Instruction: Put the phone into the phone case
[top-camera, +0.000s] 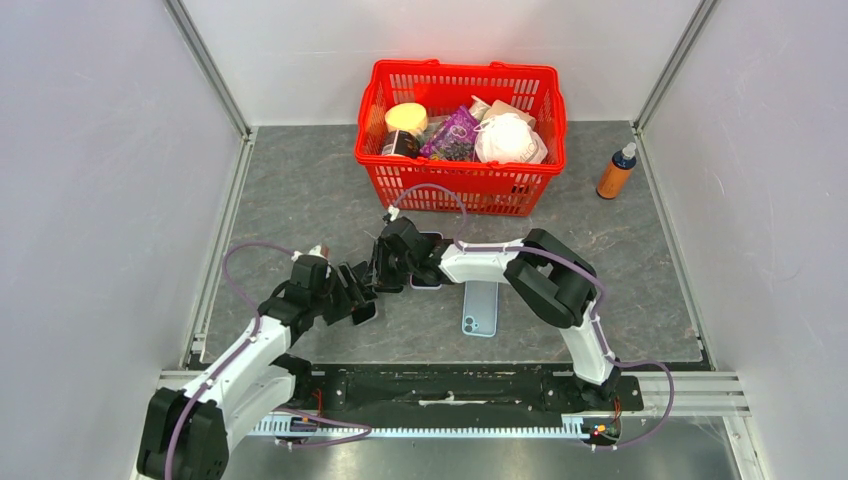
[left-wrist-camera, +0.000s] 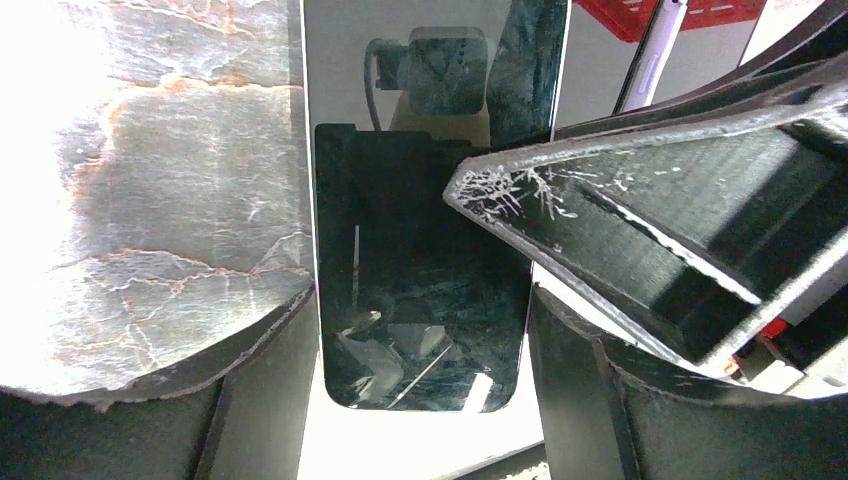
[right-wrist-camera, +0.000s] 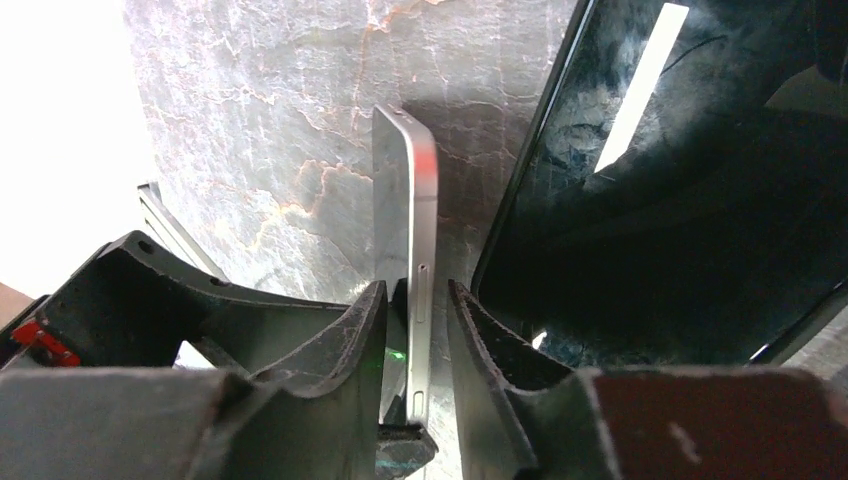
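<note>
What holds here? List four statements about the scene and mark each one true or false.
1. The red basket is empty. False: it holds several items.
2. The orange bottle stands on the mat, outside the basket. True.
3. The right gripper has a finger on either side of a phone seen edge-on. True.
4. The left gripper grips the light blue item. False: that item lies flat on the mat, with neither gripper touching it.

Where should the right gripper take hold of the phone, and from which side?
By its two flat faces, coming in over the thin silver side edge. The phone sits edge-on between the fingers of the right gripper, so its slim body fits them.
</note>
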